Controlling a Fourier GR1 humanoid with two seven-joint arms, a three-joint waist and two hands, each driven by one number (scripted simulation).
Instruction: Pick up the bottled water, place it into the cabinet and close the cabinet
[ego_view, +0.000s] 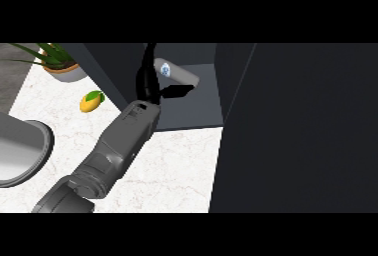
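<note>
The bottled water (179, 74), a pale cylinder with a blue label, lies tilted inside the dark cabinet (193, 111) at the top middle of the head view. My left hand (149, 82) reaches into the cabinet's opening just left of the bottle. Its fingers (148, 55) point straight up the picture and its thumb (178, 91) sticks out to the right below the bottle. The hand is open; I cannot tell whether it touches the bottle. The cabinet's door (303, 130) stands open as a large dark panel on the right. My right hand does not show.
A mango (91, 101) lies on the white marble counter (177, 165) left of the cabinet. A potted plant (59, 62) stands at the top left. A pale grey cylindrical object stands at the left edge.
</note>
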